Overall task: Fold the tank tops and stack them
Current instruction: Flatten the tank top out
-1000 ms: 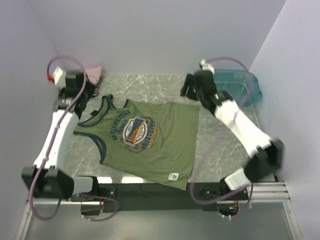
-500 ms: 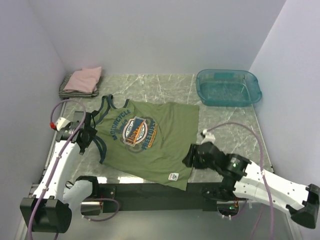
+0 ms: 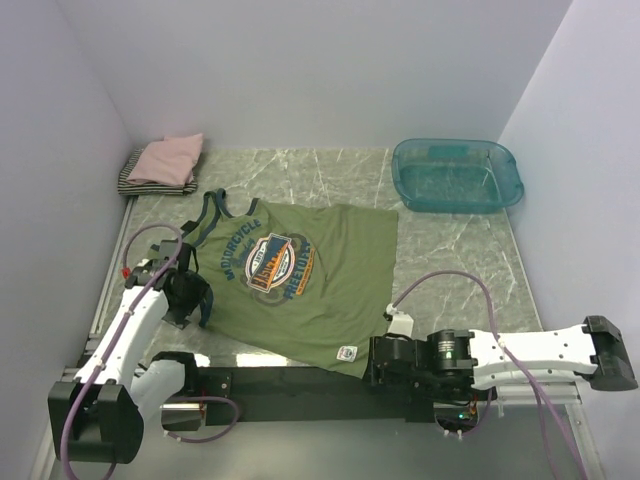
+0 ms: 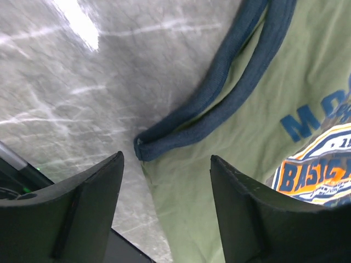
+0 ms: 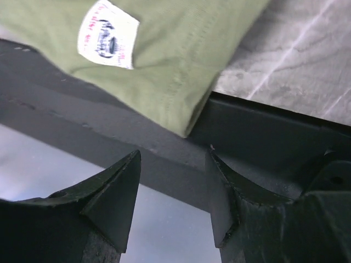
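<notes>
Olive cloth, surely limp and light: the tank top (image 3: 330,290) lies flat, print (image 3: 272,262) up, on the bench (image 3: 450,250), hem corner (image 5: 184,123) overhanging the near edge. Best pinched there and at the navy trim (image 4: 219,93). Left hand (image 4: 165,164) gapes empty over the trim, right hand (image 5: 174,156) likewise beside the corner. Print reads "MOTORCYCLE", "BASIC"; the white hem label (image 5: 107,35) is illegible.

Bright even light; glare streak on table (image 4: 79,24); focus sharp.
</notes>
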